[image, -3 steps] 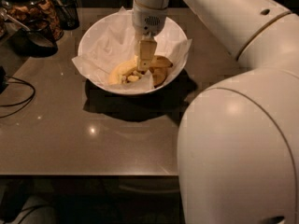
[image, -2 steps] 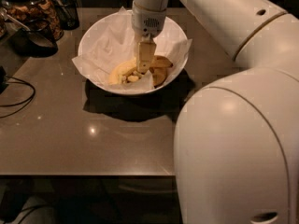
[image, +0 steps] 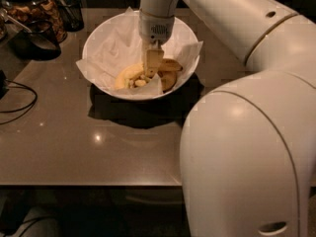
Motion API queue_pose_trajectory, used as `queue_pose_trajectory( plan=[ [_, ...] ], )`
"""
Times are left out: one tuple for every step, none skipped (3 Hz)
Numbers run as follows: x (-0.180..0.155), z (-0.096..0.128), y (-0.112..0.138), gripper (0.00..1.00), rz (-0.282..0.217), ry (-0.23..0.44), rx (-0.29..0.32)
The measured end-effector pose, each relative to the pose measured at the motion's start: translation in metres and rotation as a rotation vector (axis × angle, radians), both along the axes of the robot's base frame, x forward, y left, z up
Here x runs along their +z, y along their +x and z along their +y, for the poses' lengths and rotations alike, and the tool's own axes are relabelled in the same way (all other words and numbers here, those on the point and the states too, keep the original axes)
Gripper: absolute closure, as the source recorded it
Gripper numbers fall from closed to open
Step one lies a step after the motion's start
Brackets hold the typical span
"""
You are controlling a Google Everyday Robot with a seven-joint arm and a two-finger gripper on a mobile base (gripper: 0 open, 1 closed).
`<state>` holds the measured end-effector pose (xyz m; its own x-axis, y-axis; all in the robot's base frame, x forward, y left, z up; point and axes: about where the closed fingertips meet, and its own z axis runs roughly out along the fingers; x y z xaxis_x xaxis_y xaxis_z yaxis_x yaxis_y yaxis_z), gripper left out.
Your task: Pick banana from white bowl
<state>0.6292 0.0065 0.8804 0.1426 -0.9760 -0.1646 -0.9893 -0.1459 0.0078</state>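
Note:
The white bowl (image: 101, 38), lined with crumpled white paper, stands at the back middle of the dark table. The banana (image: 168, 69) lies in its lower right part, yellow with a browner end showing right of the gripper. My gripper (image: 149, 72) reaches straight down into the bowl from above, its tip at the banana among pale yellow pieces (image: 127, 75). The fingertips are hidden among the fruit.
A glass jar of brown snacks (image: 34, 11) stands at the back left, with a dark scoop (image: 29, 33) and a dark cup (image: 69, 4) beside it. A black cable (image: 19, 100) lies at the left edge. My large white arm (image: 247, 132) fills the right side.

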Motion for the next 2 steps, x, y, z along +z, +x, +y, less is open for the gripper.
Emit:
queue_pose_trajectory(
  plan=[
    [0.0, 0.0, 0.0, 0.92, 0.0, 0.0, 0.0],
    [0.0001, 0.0, 0.0, 1.0, 0.0, 0.0, 0.0]
  ],
)
